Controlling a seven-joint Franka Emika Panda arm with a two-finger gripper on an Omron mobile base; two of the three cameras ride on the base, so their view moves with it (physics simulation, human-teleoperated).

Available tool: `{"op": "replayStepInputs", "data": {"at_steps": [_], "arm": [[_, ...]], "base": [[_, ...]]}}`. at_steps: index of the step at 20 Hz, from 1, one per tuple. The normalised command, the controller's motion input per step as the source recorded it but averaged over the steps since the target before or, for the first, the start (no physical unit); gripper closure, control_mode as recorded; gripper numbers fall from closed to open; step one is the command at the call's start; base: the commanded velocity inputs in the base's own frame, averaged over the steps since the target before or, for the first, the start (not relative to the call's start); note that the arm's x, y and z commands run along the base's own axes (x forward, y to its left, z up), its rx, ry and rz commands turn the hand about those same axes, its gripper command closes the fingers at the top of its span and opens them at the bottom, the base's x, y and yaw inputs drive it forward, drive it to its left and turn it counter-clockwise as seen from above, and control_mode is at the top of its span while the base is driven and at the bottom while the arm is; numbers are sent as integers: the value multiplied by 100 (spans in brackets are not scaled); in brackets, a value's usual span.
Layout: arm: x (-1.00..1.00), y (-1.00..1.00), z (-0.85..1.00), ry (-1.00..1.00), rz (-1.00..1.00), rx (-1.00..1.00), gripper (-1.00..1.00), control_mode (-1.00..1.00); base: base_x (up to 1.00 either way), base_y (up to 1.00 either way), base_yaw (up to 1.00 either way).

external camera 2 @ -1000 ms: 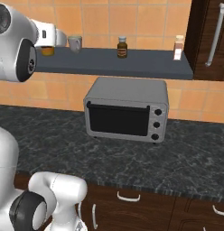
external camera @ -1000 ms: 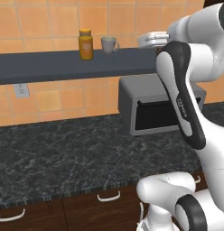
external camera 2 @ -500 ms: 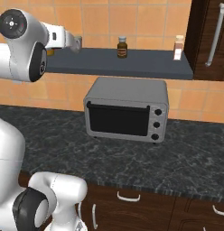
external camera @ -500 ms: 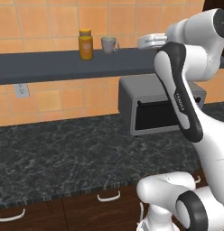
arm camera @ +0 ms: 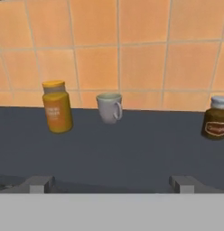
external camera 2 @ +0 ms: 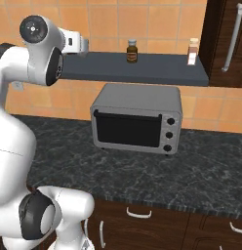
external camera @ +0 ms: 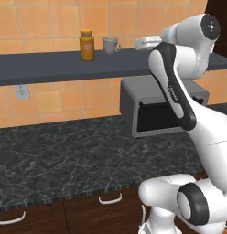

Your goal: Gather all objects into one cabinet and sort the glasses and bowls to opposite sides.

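Observation:
An off-white mug (external camera: 110, 45) (arm camera: 109, 107) stands upright on the dark wall shelf (external camera: 51, 64) against the tiled wall, handle to its right. My gripper (arm camera: 112, 185) is open and empty, level with the shelf's front edge and facing the mug from some way off. Seen from the left base, the gripper (external camera: 140, 44) hovers just right of the mug, not touching it. The dark brown cabinet (external camera 2: 225, 44), with a long curved white handle (external camera 2: 233, 36), is at the shelf's right end, door closed.
An orange jar (external camera: 87, 45) (arm camera: 56, 107) stands left of the mug, a brown jar (external camera 2: 132, 51) (arm camera: 216, 118) to its right, and a pale bottle (external camera 2: 192, 52) near the cabinet. A grey toaster oven (external camera 2: 137, 119) sits on the black stone counter (external camera: 65, 155), drawers below.
The arm's elbow has swung up and the hand has shifted slightly along the shelf toward the mug. The jaws stayed open; nothing on the shelf moved.

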Motion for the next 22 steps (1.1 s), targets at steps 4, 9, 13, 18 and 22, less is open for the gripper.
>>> {"op": "replayStepInputs", "data": {"at_steps": [4, 9, 13, 18, 22], "arm": [[59, 14, -5, 0, 0, 0, -100, -100], [50, 12, -3, 1, 2, 0, -100, -100], [52, 0, -13, 3, 0, 0, -100, -100], [69, 0, -10, 3, 0, 0, -100, -100], [66, 3, -9, 6, 1, 0, -100, -100]], "base": [[0, 0, 0], [0, 0, 0], [0, 0, 0], [0, 0, 0], [0, 0, 0]]}}
